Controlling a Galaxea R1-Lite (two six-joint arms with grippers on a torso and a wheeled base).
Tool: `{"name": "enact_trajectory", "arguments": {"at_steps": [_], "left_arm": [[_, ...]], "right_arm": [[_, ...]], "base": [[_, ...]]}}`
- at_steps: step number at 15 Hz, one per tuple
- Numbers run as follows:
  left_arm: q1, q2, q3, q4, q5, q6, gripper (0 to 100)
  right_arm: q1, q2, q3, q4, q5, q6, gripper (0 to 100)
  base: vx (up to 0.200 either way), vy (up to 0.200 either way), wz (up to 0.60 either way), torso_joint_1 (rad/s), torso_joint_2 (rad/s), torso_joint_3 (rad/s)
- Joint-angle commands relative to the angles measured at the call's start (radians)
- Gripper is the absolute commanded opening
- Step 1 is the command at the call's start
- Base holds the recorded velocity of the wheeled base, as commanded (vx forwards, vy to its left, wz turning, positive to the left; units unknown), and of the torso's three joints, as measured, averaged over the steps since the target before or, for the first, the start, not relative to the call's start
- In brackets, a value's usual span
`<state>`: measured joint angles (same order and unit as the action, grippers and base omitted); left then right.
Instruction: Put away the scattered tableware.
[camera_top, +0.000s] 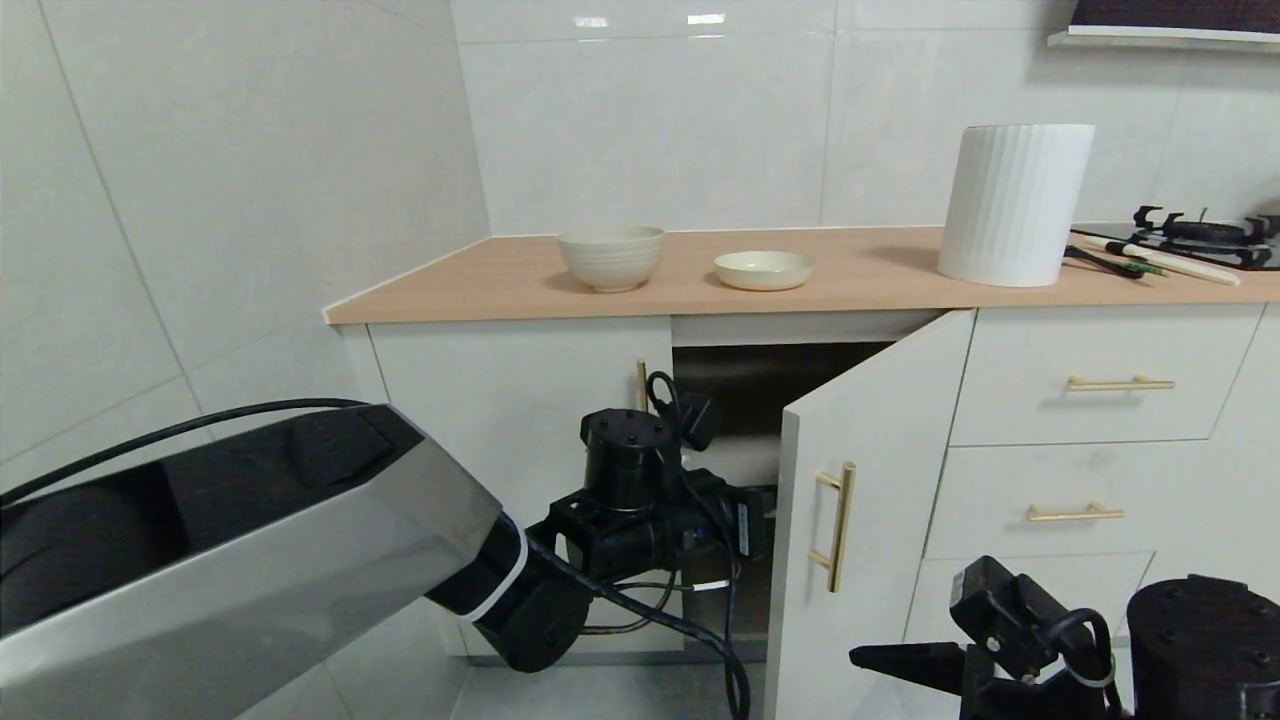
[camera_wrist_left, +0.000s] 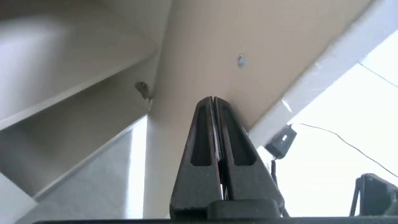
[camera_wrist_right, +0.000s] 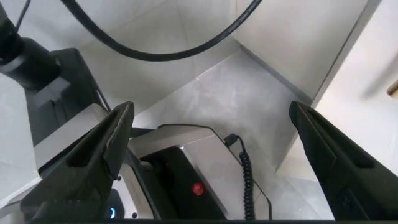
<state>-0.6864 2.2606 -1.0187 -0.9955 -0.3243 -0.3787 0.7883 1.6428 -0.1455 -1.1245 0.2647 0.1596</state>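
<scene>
A ribbed beige bowl (camera_top: 611, 257) and a shallow cream dish (camera_top: 763, 270) stand side by side on the wooden countertop (camera_top: 880, 275). Some long utensils (camera_top: 1150, 258) lie beside the stove. Below them a cabinet door (camera_top: 880, 480) stands swung open. My left arm's wrist (camera_top: 640, 500) sits low at the dark cabinet opening. The left gripper (camera_wrist_left: 213, 104) is shut with nothing in it, its tips close to a pale cabinet panel. My right gripper (camera_wrist_right: 210, 109) hangs low near the floor, right of the door, with its fingers (camera_top: 895, 658) spread open and empty.
A tall white ribbed container (camera_top: 1015, 203) stands on the counter right of the dish. A black stove (camera_top: 1205, 235) is at the far right. Drawers with gold handles (camera_top: 1118, 383) fill the cabinet front on the right. A tiled wall closes in the left side.
</scene>
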Motion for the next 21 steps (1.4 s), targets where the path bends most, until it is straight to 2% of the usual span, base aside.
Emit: {"name": "enact_trajectory", "arguments": {"at_steps": [1,3,6,7,8,9,10,11,12,13,14,16,19,21], "left_arm": [[0.001,0.013,-0.015,0.006,0.002,0.0,0],[-0.002,0.019,-0.044,0.035,0.002,0.0,0],[-0.051,0.013,-0.057,0.052,0.004,0.0,0],[-0.11,-0.001,-0.063,0.055,0.004,0.001,0],[-0.134,-0.006,-0.067,0.057,0.004,0.003,0],[-0.22,-0.041,-0.067,0.081,0.002,0.012,0],[-0.226,-0.046,-0.066,0.084,0.002,0.015,0],[-0.295,-0.118,-0.02,0.118,-0.002,0.078,0],[-0.302,-0.128,-0.012,0.121,-0.006,0.087,0],[-0.314,-0.158,0.002,0.14,-0.013,0.119,0],[-0.309,-0.161,0.005,0.14,-0.012,0.121,0],[-0.231,-0.196,0.058,0.133,-0.002,0.119,0],[-0.09,-0.323,0.173,0.132,0.083,0.119,0],[0.03,-0.46,0.267,0.137,0.142,0.127,0]], "right_arm": [[0.0,0.002,0.0,0.0,0.001,0.0,100],[0.002,-0.001,0.0,0.0,0.001,0.0,100],[0.009,-0.021,0.0,0.0,0.001,0.0,100],[0.023,-0.054,0.0,0.0,0.001,0.0,100],[0.029,-0.074,0.0,0.0,0.001,0.0,100],[0.065,-0.135,0.001,0.005,0.002,0.001,100],[0.068,-0.141,0.001,0.006,0.002,0.001,100],[0.097,-0.207,-0.006,0.058,0.002,0.001,100],[0.098,-0.216,-0.009,0.071,0.002,0.001,100],[0.098,-0.253,-0.031,0.134,0.002,0.001,100],[0.098,-0.256,-0.042,0.15,0.001,0.001,100],[0.095,-0.244,-0.065,0.169,-0.013,0.001,100],[0.031,-0.169,-0.181,0.215,-0.076,0.015,100],[-0.047,-0.08,-0.336,0.269,-0.162,0.014,100]], "base": [[0.0,0.0,0.0,0.0,0.0,0.0],[0.0,0.0,0.0,0.0,0.0,0.0],[0.0,0.0,0.0,0.0,0.0,0.0],[0.0,0.0,0.0,0.0,0.0,0.0],[0.0,0.0,0.0,0.0,0.0,0.0],[0.0,0.0,0.0,0.0,0.0,0.0],[0.0,0.0,0.0,0.0,0.0,0.0],[0.0,0.0,0.0,0.0,0.0,0.0],[0.0,0.0,0.0,0.0,0.0,0.0],[0.0,0.0,0.0,0.0,0.0,0.0],[0.0,0.0,0.0,0.0,0.0,0.0],[0.0,0.0,0.0,0.0,0.0,0.0],[0.0,0.0,0.0,0.0,0.0,0.0],[0.0,0.0,0.0,0.0,0.0,0.0]]}}
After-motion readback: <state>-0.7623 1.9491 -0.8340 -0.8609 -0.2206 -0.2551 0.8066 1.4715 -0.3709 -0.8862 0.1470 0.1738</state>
